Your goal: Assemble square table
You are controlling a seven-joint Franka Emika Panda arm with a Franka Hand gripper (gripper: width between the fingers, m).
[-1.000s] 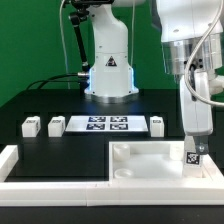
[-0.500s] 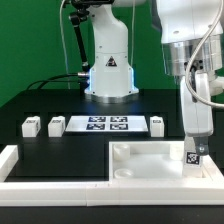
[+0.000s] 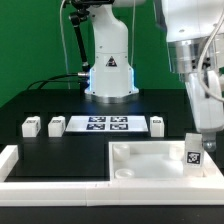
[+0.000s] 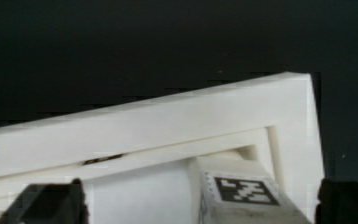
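The square table's top is a white slab with a raised rim, lying at the front on the exterior view's right. One tagged leg block stands upright in its front right corner. My gripper hangs just above and slightly right of that leg, open and holding nothing. In the wrist view the leg's tag shows between my two dark fingers, with clear gaps on both sides, inside the tabletop's corner rim. Three more leg blocks lie on the black table behind.
The marker board lies flat between the loose legs. A long white border rail runs along the front and up the left side. The arm's base stands at the back, with a black cable on its left.
My gripper has shifted slightly to the exterior view's right. The leg stays standing in the tabletop's corner.
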